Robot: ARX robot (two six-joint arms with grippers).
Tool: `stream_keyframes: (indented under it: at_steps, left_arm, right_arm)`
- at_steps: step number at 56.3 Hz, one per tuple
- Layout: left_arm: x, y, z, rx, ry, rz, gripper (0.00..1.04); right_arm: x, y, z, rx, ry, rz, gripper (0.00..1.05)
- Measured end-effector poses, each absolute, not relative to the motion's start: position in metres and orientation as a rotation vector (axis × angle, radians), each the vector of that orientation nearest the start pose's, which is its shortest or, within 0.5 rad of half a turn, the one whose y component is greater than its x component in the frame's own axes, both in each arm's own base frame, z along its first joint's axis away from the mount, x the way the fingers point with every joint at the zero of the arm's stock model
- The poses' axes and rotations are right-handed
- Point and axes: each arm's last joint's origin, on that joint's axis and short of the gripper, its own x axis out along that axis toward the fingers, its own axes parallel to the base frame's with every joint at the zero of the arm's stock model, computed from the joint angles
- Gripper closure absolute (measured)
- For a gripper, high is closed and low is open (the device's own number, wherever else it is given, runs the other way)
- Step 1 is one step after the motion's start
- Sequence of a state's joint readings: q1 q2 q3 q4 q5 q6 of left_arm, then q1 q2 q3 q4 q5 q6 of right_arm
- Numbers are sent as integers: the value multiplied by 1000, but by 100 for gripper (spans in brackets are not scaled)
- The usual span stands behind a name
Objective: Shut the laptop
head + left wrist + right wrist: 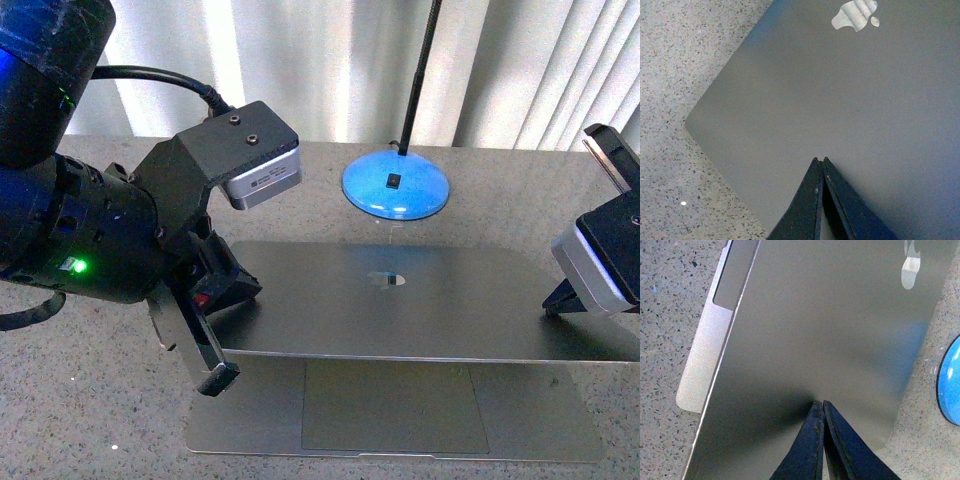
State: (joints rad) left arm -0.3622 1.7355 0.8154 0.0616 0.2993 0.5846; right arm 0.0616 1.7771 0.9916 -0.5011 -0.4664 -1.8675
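Laptop [420, 315]: grey-silver, centred on speckled table [90, 410]. The lid is tilted low over the base, not yet shut, with the trackpad [395, 405] exposed.
Left gripper [820, 161], right gripper [819, 403]: jaws pinched together, empty, tips touching the lid near opposite sides, apparently pressing it down evenly.
Blue lamp base [395, 186]: behind, apart.

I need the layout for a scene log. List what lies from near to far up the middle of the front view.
Trackpad of the laptop → apple logo on its lowered lid → blue round base with a black pole → white blinds.
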Motion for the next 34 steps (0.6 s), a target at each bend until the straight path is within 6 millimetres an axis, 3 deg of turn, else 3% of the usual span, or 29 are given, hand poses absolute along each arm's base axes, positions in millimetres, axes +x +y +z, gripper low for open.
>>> stream_keyframes:
  at_steps: [34]
  left_arm:
    - [289, -119, 115, 509, 695, -864, 101]
  right_arm:
    - [314, 37, 129, -1309, 438, 1429, 102]
